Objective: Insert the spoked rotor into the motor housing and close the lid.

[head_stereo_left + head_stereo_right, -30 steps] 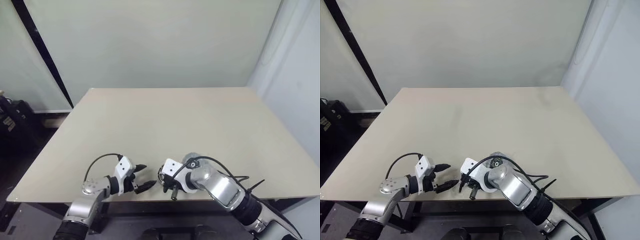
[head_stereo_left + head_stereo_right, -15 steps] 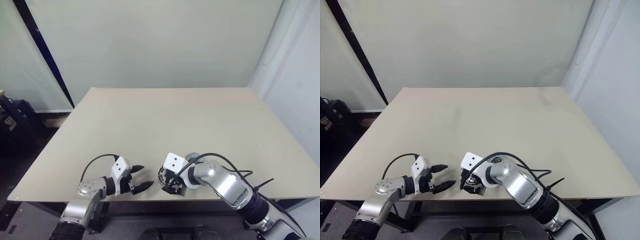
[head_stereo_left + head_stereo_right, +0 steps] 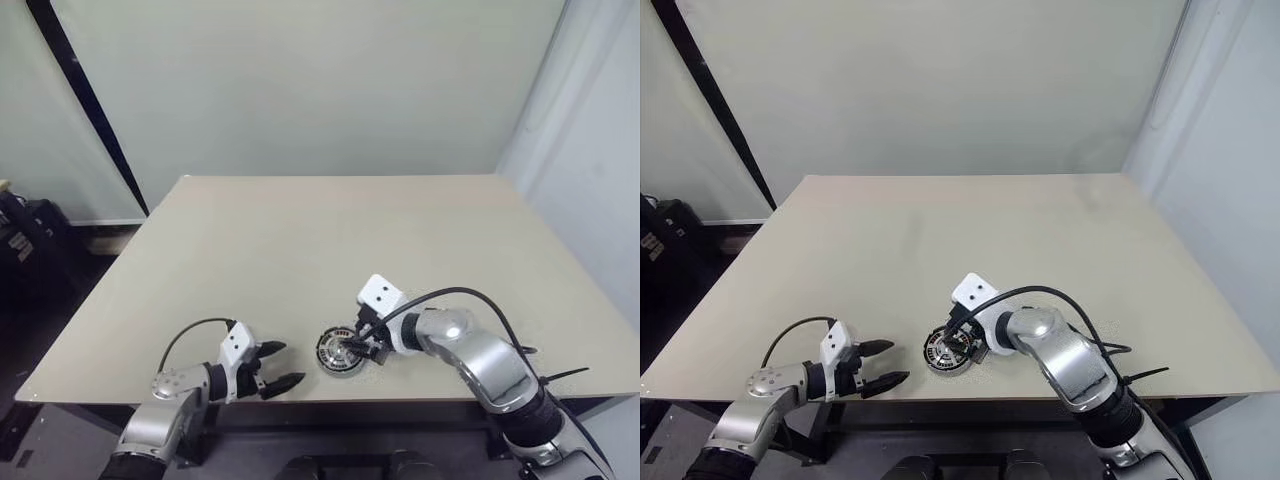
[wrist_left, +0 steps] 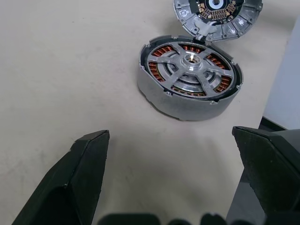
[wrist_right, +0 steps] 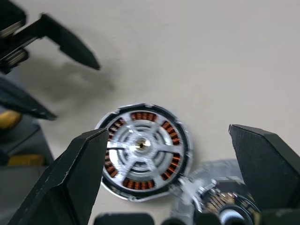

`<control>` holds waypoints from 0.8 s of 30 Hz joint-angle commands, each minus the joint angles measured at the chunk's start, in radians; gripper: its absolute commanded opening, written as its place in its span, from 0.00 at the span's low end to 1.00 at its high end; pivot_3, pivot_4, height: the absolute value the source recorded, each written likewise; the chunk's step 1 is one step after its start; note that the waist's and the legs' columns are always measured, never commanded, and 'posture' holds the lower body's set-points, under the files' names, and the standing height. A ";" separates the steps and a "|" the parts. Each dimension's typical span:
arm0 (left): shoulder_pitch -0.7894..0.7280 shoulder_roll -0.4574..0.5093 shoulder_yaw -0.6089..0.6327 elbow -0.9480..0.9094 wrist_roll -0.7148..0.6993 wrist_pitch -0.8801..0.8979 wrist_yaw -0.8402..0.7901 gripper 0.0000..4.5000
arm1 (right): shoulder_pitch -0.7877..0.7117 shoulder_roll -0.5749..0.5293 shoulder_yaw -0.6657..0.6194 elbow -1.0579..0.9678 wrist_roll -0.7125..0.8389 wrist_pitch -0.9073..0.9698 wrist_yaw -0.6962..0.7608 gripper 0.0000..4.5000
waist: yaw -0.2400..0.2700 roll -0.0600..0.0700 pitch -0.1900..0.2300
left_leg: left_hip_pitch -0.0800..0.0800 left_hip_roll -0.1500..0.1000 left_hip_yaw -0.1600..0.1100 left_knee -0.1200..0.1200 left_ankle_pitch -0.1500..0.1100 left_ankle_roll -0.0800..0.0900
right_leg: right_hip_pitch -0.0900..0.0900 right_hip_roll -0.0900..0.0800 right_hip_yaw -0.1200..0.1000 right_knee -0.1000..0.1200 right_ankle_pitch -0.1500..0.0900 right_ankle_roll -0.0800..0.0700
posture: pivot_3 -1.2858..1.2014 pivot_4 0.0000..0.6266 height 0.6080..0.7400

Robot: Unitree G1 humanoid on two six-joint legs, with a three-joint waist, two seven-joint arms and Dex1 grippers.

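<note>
Pale green walls stood behind a beige counter (image 3: 330,250), with a black strip slanting down the wall at the far left and dark bags on the floor beside it.

Near the counter's front edge sat the motor housing (image 4: 190,77), a round silver casing lying flat. The spoked rotor (image 4: 191,61) was seated inside it, its silver arms running out from a central hub, with the copper-brown windings showing in the gaps between them. The lid (image 4: 217,16) was joined to the housing at one side of the rim and stood swung open, its dark patterned inner face and bluish centre turned up; in the right wrist view it lay just beside the housing (image 5: 143,152), on the side toward the right claw.

The right claw (image 3: 362,345) hung just above the housing's right rim, slanted down toward the robot's left, its two black fingers (image 5: 70,180) spread wide with nothing between them. From its own wrist camera the housing lay between and beyond the two fingertips, apart from both.

The left claw (image 3: 272,367) was near the counter's front edge, a little to the left of the housing and clear of it, pointing toward it. Its fingers (image 4: 77,180) were also spread wide and empty, with only bare counter between them.
</note>
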 commanded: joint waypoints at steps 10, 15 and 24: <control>-0.007 0.002 0.010 -0.037 -0.010 -0.009 -0.012 1.00 | 0.000 -0.059 -0.242 0.016 -0.028 -0.067 -0.160 0.99 | 0.000 0.000 0.000 | 0.000 0.000 0.000 0.000 0.000 0.000 | 0.000 0.000 0.000 -0.001 0.000 0.000 | 0.52 0.00 1.00; -0.013 -0.001 0.007 -0.030 -0.007 -0.013 -0.014 1.00 | 0.035 -0.087 -0.284 0.068 -0.049 -0.120 -0.216 0.99 | 0.000 0.000 0.000 | 0.000 0.000 0.000 -0.001 0.000 0.000 | 0.000 0.000 0.000 -0.001 0.000 0.000 | 0.52 0.00 1.00; -0.025 -0.002 0.003 -0.021 -0.003 -0.014 -0.020 1.00 | 0.107 -0.122 -0.274 0.125 -0.103 -0.201 -0.254 0.99 | 0.000 0.000 0.000 | 0.000 0.000 0.002 -0.001 0.000 0.000 | 0.000 0.000 0.001 -0.001 0.000 0.000 | 0.52 0.00 1.00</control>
